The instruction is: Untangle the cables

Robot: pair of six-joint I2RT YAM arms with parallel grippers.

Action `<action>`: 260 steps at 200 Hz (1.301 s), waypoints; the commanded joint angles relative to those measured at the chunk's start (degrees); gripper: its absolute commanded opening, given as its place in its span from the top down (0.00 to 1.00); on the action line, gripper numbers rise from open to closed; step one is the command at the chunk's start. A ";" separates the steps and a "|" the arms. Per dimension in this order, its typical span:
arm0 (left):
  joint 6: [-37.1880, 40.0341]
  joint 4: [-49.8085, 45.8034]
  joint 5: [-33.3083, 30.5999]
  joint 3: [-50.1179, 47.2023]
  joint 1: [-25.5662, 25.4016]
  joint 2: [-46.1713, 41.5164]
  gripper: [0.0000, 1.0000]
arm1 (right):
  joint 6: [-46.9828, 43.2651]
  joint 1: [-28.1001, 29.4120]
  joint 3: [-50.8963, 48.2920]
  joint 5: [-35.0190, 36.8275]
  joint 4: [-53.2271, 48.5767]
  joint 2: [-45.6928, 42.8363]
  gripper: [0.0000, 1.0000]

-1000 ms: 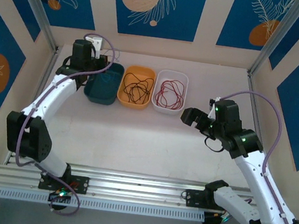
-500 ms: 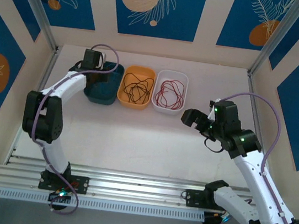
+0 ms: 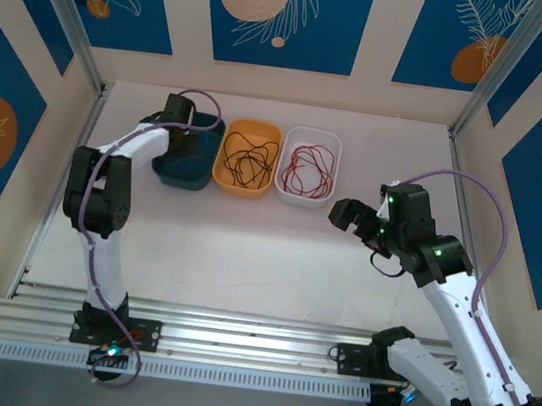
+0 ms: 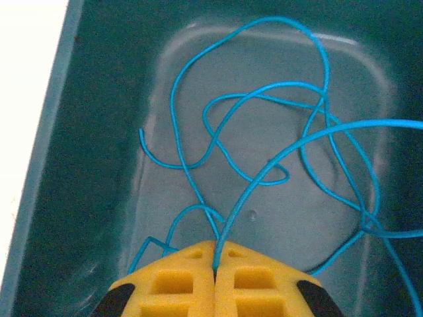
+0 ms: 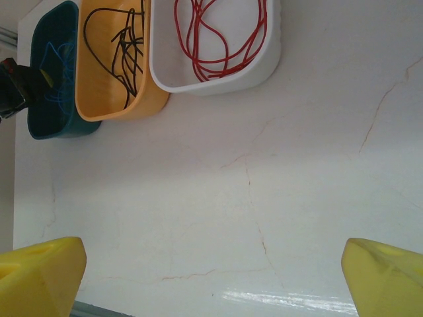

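The blue cable (image 4: 383,123) lies in loose loops on the floor of the teal bin (image 4: 99,132). My left gripper (image 4: 215,254) is shut on one strand of it, which runs up from between the yellow fingertips. From above, the left gripper (image 3: 180,130) points down into the far left end of the teal bin (image 3: 186,173). The black cable (image 3: 247,159) lies in the orange bin (image 3: 243,187), and the red cable (image 3: 308,168) in the white bin (image 3: 304,200). My right gripper (image 3: 345,215) hangs open above bare table, right of the bins, with nothing between its fingers (image 5: 39,274).
The three bins stand side by side at the back of the table. Side walls and metal posts close in the table left and right. An aluminium rail (image 3: 251,347) runs along the near edge by the arm bases. Open table lies between the bins and the rail.
My left gripper has moved down, from above the teal bin to inside it. The right arm has not moved.
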 commanded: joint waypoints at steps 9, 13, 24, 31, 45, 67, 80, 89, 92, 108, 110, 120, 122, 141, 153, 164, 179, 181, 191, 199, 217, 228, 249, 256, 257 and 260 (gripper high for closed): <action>0.73 -4.63 -2.22 3.50 0.82 2.70 0.92 | 0.54 -0.40 -1.28 -0.11 -0.37 -0.21 0.01; 0.76 -4.78 -1.99 3.66 0.82 2.89 0.89 | 0.54 -0.35 -1.33 -0.22 -0.25 -0.20 0.01; 0.76 -4.73 -0.89 3.71 0.82 2.48 0.81 | 0.54 -0.49 -1.46 -0.33 -0.18 -0.14 0.01; 0.51 -4.56 -0.02 3.63 0.78 1.93 0.76 | 0.43 -0.57 -1.54 -0.39 -0.17 -0.20 0.01; 0.08 -4.17 1.41 3.20 0.78 0.15 0.61 | 0.34 -0.62 -1.55 -0.42 -0.23 -0.20 0.01; -0.47 -4.23 2.26 2.87 0.78 -3.55 0.45 | 0.11 -0.83 -1.38 -0.41 -0.45 -0.31 0.01; -0.52 -4.51 2.42 2.67 0.85 -6.03 0.38 | -0.16 -0.94 -1.29 -0.26 -0.57 -0.44 0.01; -0.54 -4.77 2.66 2.52 0.79 -7.89 0.33 | -0.30 -1.02 -1.24 -0.17 -0.61 -0.54 0.01; -0.40 -4.96 2.72 2.45 0.79 -8.50 0.31 | -0.33 -1.05 -1.24 -0.16 -0.57 -0.51 0.01; -0.21 -5.44 3.07 1.99 0.83 -11.89 0.23 | -0.59 -1.40 -1.20 -0.15 -0.46 -0.59 0.01; -0.23 -5.46 3.10 1.86 0.84 -12.26 0.21 | -0.60 -1.45 -1.20 -0.15 -0.49 -0.64 0.01; -0.22 -5.45 3.12 1.07 0.83 -14.72 0.14 | -0.91 -1.70 -1.12 -0.08 -0.42 -0.57 0.01; -0.25 -5.42 3.11 0.81 0.79 -15.25 0.13 | -0.90 -1.72 -1.09 -0.02 -0.42 -0.62 0.01; -0.61 -4.39 2.95 -2.48 0.85 -20.68 0.00 | -1.63 -2.12 -0.94 1.23 -0.40 -0.66 0.01; -1.25 -2.53 2.59 -6.06 0.85 -24.96 0.00 | -2.17 -2.33 -0.94 2.59 -0.27 -0.79 0.01; -2.14 -0.19 2.21 -10.17 0.82 -29.19 0.00 | -2.34 -2.38 -1.33 4.64 -0.11 -0.89 0.01; -2.98 3.06 1.34 -16.38 0.81 -35.01 0.00 | -2.95 -2.77 -2.26 7.23 0.75 -1.12 0.01; -3.12 3.45 1.08 -17.48 0.85 -35.99 0.00 | -3.03 -2.75 -2.48 7.71 0.91 -1.17 0.01; -3.71 5.39 -0.56 -22.28 0.81 -40.18 0.00 | -3.68 -2.83 -3.48 9.89 2.18 -1.52 0.01; -3.81 7.31 -1.91 -26.33 0.80 -43.64 0.00 | -4.25 -2.88 -4.52 11.68 3.29 -1.86 0.01; -3.51 14.01 -3.92 -36.78 0.81 -51.67 0.00 | -5.95 -3.22 -7.44 15.89 6.74 -2.87 0.01; -2.42 19.10 -4.03 -43.42 0.80 -56.38 0.00 | -7.42 -3.38 -9.79 17.80 9.67 -3.60 0.01; 0.82 25.98 -4.78 -53.31 0.79 -62.78 0.00 | -10.27 -3.47 -14.60 21.57 16.40 -4.99 0.01; 1.83 28.11 -5.27 -55.95 0.80 -63.79 0.00 | -11.49 -3.48 -16.29 22.54 19.05 -5.25 0.01; 2.04 28.44 -5.31 -56.31 0.79 -63.89 0.00 | -11.67 -3.52 -16.48 22.66 19.43 -5.33 0.01; 2.47 29.42 -5.46 -57.41 0.81 -64.20 0.00 | -12.46 -3.49 -17.24 22.96 20.76 -5.39 0.01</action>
